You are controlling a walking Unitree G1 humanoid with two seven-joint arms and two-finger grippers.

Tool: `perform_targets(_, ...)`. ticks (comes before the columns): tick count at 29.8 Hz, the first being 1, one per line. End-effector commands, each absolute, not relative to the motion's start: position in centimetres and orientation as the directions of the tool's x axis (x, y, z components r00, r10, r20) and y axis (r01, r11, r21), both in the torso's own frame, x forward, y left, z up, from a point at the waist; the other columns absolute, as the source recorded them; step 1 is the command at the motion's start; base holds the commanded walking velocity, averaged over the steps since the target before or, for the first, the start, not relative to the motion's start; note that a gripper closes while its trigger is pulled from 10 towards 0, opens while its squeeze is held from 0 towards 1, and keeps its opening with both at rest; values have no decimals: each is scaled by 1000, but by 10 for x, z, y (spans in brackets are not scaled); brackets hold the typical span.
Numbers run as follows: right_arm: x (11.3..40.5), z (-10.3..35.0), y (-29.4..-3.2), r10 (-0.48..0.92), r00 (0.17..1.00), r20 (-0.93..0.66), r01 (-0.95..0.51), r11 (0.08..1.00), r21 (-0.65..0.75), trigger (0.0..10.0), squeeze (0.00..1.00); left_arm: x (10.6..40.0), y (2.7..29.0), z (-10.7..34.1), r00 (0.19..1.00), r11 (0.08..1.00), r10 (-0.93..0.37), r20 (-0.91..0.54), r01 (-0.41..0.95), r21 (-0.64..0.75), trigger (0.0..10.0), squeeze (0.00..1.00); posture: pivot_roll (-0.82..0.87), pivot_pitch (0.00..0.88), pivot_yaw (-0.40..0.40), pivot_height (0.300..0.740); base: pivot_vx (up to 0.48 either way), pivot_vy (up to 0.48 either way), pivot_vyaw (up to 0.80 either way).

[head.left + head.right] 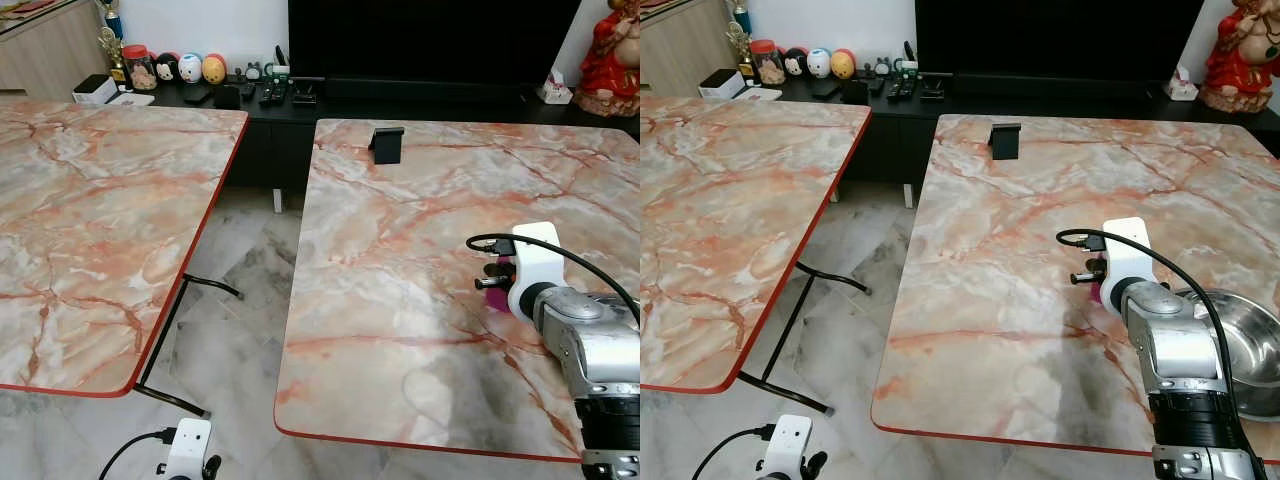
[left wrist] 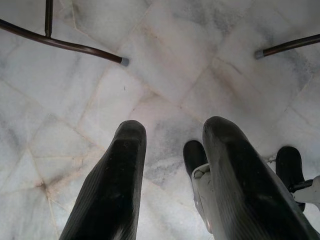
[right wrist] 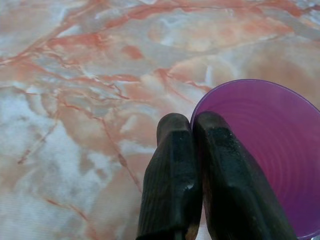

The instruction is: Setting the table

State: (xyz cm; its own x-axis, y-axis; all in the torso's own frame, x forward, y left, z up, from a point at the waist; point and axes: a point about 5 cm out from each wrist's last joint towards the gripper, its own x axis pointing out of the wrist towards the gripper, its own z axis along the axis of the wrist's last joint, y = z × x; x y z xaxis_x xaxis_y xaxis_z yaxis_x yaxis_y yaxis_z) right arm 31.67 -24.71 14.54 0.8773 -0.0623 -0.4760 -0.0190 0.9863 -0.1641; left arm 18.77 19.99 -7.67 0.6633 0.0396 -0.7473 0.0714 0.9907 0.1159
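The right gripper is pinched on the rim of the purple plastic cup, over the marble-pattern table. The shiny steel bowl sits just beside it on the robot's right. The left gripper, fingers apart, hangs idle over the floor.

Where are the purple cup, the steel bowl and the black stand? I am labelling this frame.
purple cup [image 3: 270,150]: right wrist view, inner wall.
steel bowl [image 1: 1240,340]: right eye view, inside surface.
black stand [image 1: 385,144]: left eye view, front face.
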Motion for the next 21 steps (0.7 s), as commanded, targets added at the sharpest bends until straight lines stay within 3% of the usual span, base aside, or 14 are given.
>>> perform_targets(1,317,154,-247,-53,886,-460,-32,984,-176,10000,0,185,201,-78,653,990,39,-756,76,116,10000,0,-56,0,-12,740,0,0,0)
perform_targets(21,315,149,-250,-71,874,-480,-22,983,-184,10000,0,184,200,-78,653,991,37,-757,76,114,10000,0,-54,0,-13,740,0,0,0)
